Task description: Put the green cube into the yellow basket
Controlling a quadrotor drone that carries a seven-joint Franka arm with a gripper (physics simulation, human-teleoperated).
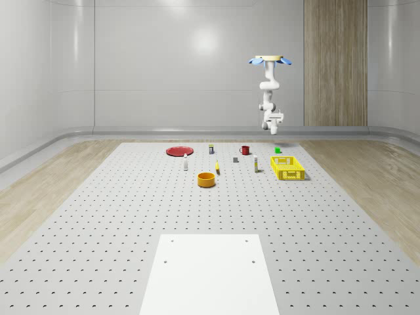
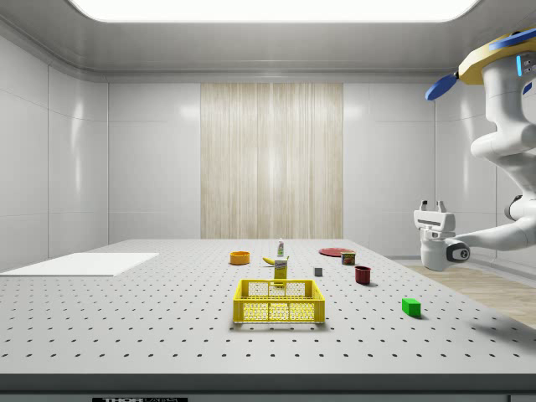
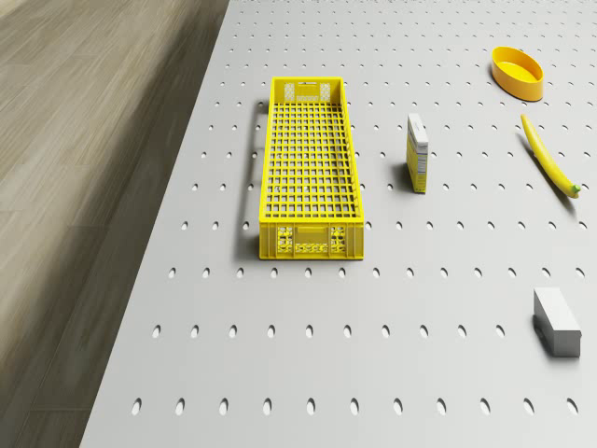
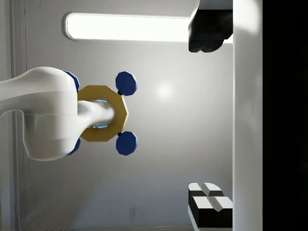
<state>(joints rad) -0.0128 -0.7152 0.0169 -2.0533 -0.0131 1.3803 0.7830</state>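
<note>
On the perforated table point(image 1: 98, 216), taken from the whole-scene view's left: a red plate point(image 1: 178, 151), an orange bowl point(image 1: 207, 179) with nothing visible in it, a red mug point(image 1: 245, 149) whose interior cannot be seen, then the yellow basket point(image 1: 287, 168), which holds nothing. The green cube point(image 1: 277, 149) rests on the table just behind the basket, apart from it. The drone point(image 1: 270, 60) hovers high up. The gripper point(image 2: 433, 205) points upward, fingers apart and holding nothing.
</note>
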